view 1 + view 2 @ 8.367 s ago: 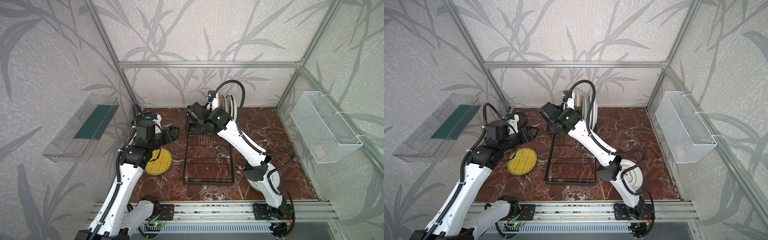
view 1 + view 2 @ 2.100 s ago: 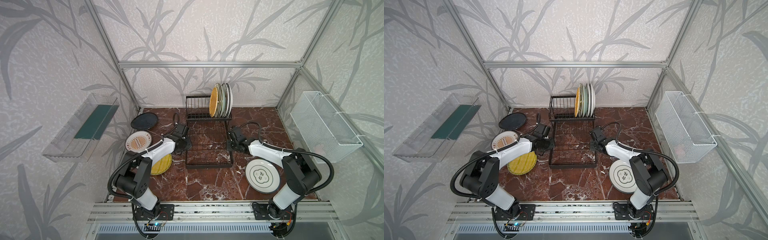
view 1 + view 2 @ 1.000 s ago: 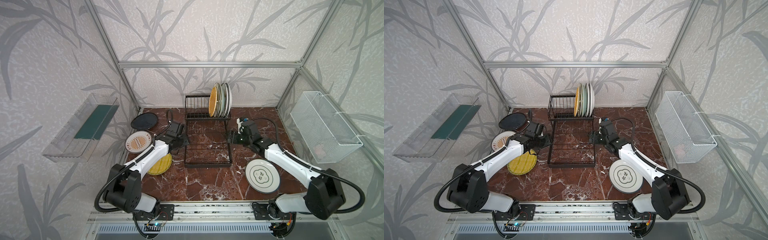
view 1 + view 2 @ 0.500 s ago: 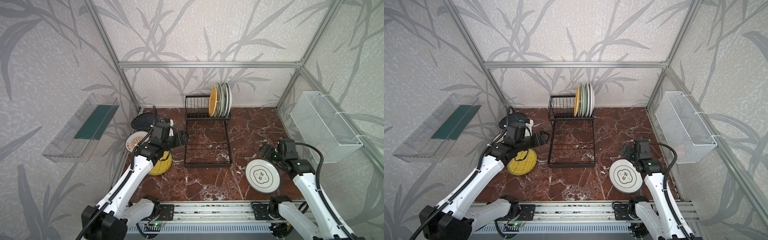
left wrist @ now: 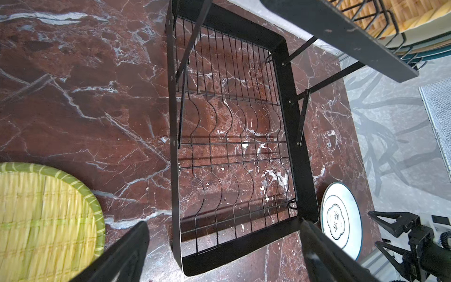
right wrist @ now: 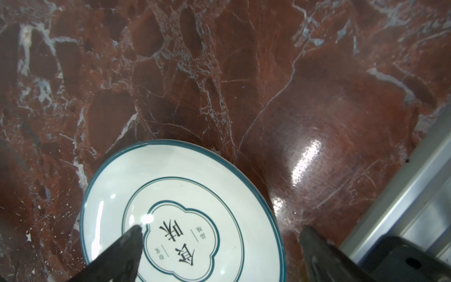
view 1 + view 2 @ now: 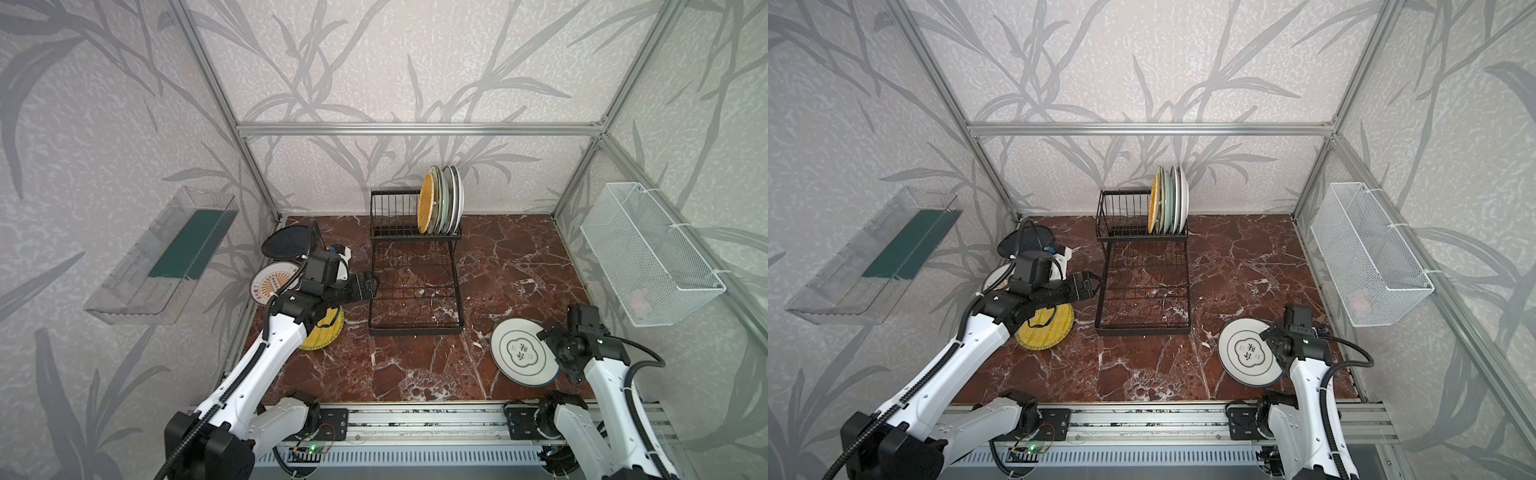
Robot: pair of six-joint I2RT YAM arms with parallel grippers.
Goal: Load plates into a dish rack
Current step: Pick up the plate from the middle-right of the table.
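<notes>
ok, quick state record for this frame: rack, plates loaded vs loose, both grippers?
dish rack: mid-table, long tray section bare
racked plates: several upright at the right end of the raised section, orange woven plate leftmost
flat on table: black plate, sunburst plate, yellow woven plate, emblem plate
left gripper: open, empty, at the rack's left edge
right gripper: open, empty, straddling the emblem plate's rim; contact unclear

The table is patterned in red-brown marble veined with white; the dish rack is black; the woven plate is coloured yellow, rimmed green; the white plate is ringed and emblemed in teal
</notes>
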